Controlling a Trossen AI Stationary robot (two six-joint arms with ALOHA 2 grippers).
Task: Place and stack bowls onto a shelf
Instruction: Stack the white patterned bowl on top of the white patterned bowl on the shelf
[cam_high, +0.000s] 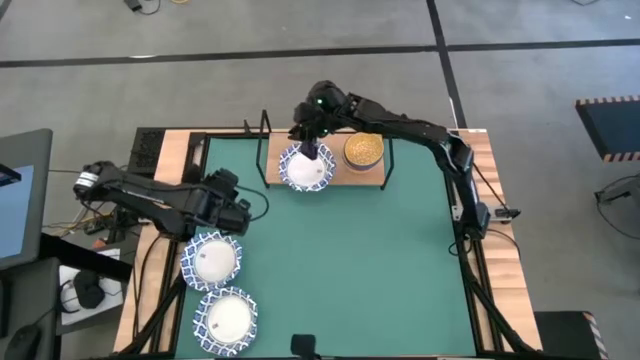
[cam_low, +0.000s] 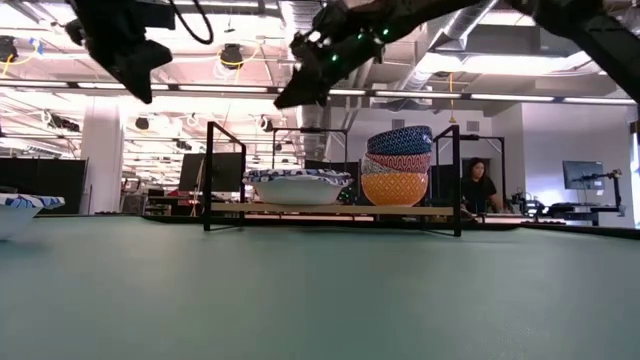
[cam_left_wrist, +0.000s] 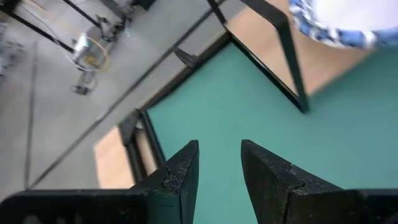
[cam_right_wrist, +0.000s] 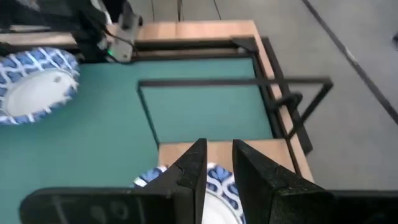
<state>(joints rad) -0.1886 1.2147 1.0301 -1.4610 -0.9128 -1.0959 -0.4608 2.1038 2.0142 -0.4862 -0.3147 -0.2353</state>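
Two lattice-rimmed bowls (cam_high: 212, 261) are waiting on the mat, well off the shelf (cam_high: 372, 176).
Right gripper (cam_high: 310, 135) is hovering over the shelf's white bowl (cam_high: 306, 168), fingers parted, empty; left gripper (cam_high: 232, 205), likewise, must grasp next.

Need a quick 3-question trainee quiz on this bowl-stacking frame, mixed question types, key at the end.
1. How many large white bowls with blue lattice rims lie on the green mat off the shelf?
2. True or false: the stack of small bowls sits on the shelf beside the large bowl on the shelf.
3. Which gripper hangs above the shelf's large bowl? A) left gripper B) right gripper

Key:
1. Two: the nearer mat bowl and the farther mat bowl.
2. True.
3. B. Its fingers stand apart and empty; the left gripper, also open, hangs by the mat bowls.
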